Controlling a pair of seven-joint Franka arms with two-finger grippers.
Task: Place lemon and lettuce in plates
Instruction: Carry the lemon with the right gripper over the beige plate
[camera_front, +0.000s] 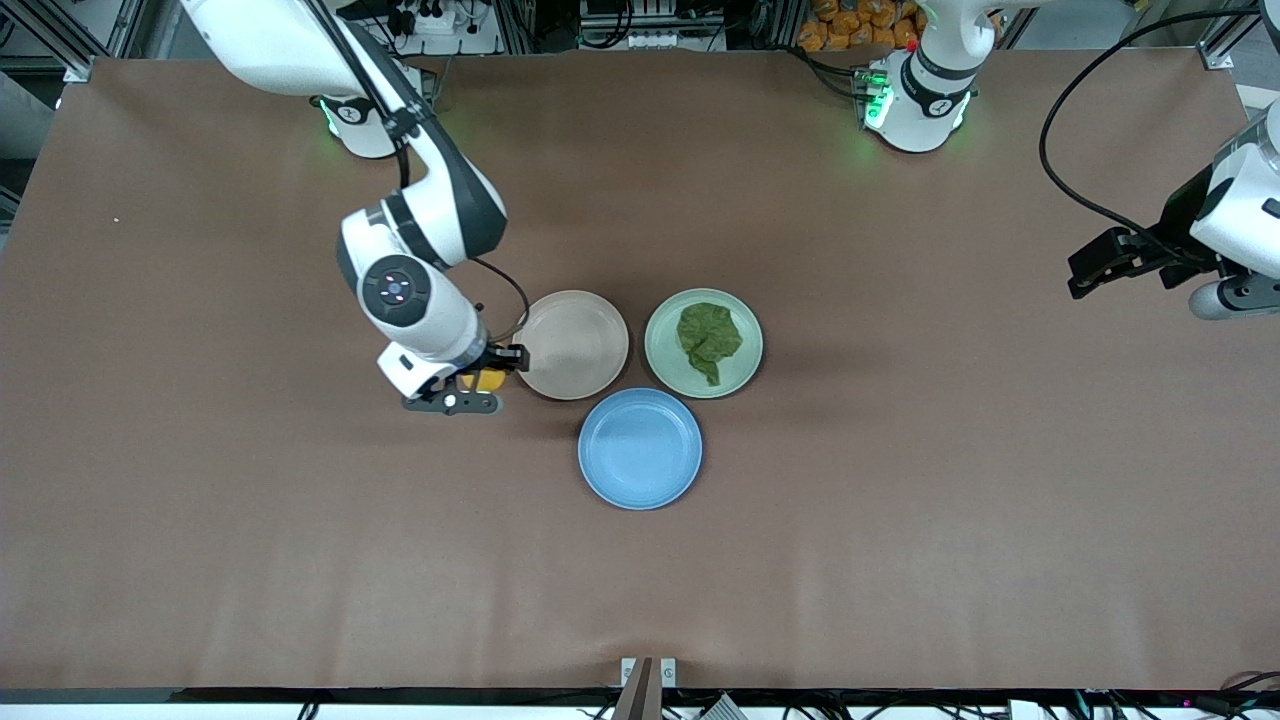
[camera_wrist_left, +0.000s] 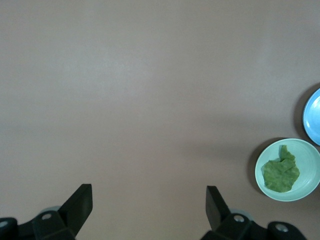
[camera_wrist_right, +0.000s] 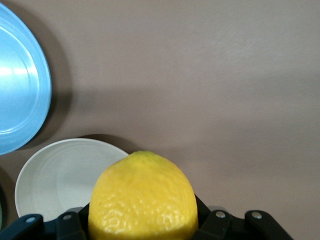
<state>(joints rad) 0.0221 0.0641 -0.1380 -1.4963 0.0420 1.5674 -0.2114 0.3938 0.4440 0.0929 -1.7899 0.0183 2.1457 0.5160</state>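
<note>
Yellow lemon (camera_wrist_right: 143, 197) clamped in the right hand (camera_front: 487, 379) beside the beige plate (camera_front: 572, 345).
Lettuce (camera_front: 708, 339) lies on the green plate (camera_front: 661, 360) (left hand (camera_wrist_left: 149, 209) waits, fingers apart).

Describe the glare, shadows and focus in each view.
Front view: soft shadows spread from the plates, and the lettuce looks sharp. Left wrist view: even light, a dark shadow rims the green plate. Right wrist view: glare streaks the blue plate; the lemon fills the foreground, its peel texture still visible.
</note>
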